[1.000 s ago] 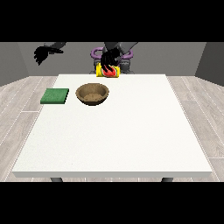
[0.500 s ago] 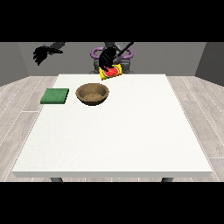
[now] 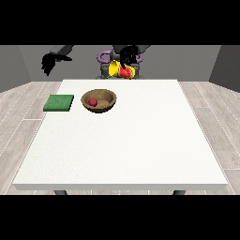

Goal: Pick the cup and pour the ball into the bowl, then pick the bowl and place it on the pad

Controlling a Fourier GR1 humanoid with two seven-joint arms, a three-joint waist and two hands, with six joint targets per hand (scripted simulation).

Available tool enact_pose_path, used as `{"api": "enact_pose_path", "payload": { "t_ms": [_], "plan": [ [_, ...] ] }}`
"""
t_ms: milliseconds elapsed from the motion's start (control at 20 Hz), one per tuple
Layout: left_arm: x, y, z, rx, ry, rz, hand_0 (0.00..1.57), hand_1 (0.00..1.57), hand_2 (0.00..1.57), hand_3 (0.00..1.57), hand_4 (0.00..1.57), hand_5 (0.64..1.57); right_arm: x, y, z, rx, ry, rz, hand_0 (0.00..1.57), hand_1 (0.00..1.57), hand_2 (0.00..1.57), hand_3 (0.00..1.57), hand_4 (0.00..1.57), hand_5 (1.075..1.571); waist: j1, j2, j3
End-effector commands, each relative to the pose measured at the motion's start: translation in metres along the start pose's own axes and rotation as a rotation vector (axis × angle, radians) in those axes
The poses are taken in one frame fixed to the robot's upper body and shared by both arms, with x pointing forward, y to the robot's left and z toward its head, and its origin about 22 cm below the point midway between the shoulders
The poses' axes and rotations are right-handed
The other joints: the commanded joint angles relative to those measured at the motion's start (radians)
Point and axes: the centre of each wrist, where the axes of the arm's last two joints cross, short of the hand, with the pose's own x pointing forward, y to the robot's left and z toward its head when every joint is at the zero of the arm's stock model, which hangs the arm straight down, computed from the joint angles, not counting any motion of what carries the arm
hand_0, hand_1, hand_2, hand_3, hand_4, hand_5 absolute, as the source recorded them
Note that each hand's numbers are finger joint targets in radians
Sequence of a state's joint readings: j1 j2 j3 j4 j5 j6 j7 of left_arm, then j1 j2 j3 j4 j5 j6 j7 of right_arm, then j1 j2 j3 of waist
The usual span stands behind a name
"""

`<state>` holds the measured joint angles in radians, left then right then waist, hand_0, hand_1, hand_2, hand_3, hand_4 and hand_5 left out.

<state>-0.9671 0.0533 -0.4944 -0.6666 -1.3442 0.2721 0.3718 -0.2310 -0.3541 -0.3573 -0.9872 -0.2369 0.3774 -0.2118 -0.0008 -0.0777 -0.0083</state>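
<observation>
Now the pour looks done: red ball (image 3: 93,101) sits in the wooden bowl (image 3: 108,104) on the desk (image 3: 131,140). Hand at the view's right (image 3: 128,56) has fingers curled round the tilted yellow cup (image 3: 117,70), aloft behind the bowl. Next: set the cup down, grasp the bowl, move it to the green pad (image 3: 59,103) beside it. Hand at the view's left (image 3: 50,61) hangs idle, fingers unclear.

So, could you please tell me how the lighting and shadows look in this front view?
Front view: light is soft and even, the white table shows no glare; the bowl is darker inside around the red ball; the green pad looks flat, without a clear shadow; the dark robot hand holding the yellow cup blends into the torso behind.
</observation>
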Motion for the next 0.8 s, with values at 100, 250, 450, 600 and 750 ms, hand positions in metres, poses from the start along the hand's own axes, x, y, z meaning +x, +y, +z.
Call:
{"api": "enact_pose_path", "payload": {
  "t_ms": [100,250,450,600,750],
  "plan": [
    [-0.026,-0.012,0.019,0.064,0.38,0.704,0.9,0.9,0.85,0.48,1.26,1.437,-0.003,0.014,-0.004,-0.029,-0.029,-0.03,0.0,0.0,0.0,0.0,0.25,1.567,0.053,0.063,-0.0142],
    [-0.04,-0.016,0.032,0.107,0.486,0.983,0.0,0.0,0.0,0.0,0.42,1.561,0.003,0.039,-0.02,0.007,-0.09,-0.047,0.0,0.0,0.0,0.0,0.35,1.567,0.016,0.153,-0.0179],
    [-0.047,-0.015,0.052,0.173,0.419,1.293,0.0,0.0,0.0,0.0,0.0,1.556,0.012,0.068,-0.039,-0.005,-0.111,-0.04,0.0,0.0,0.0,0.0,0.29,1.57,0.038,0.193,-0.0096],
    [-0.046,-0.014,0.065,0.171,0.263,1.464,0.0,0.0,0.0,0.0,0.0,1.564,0.007,0.097,-0.045,-0.059,-0.133,-0.036,0.0,0.0,0.0,0.0,0.2,1.571,0.099,0.212,0.0001],
    [-0.043,-0.029,0.085,0.185,0.158,1.547,0.0,0.0,0.0,0.0,0.0,1.565,0.013,0.109,-0.057,-0.104,-0.144,-0.059,0.0,0.0,0.0,0.0,0.29,1.57,0.156,0.259,0.005]
  ]
}}
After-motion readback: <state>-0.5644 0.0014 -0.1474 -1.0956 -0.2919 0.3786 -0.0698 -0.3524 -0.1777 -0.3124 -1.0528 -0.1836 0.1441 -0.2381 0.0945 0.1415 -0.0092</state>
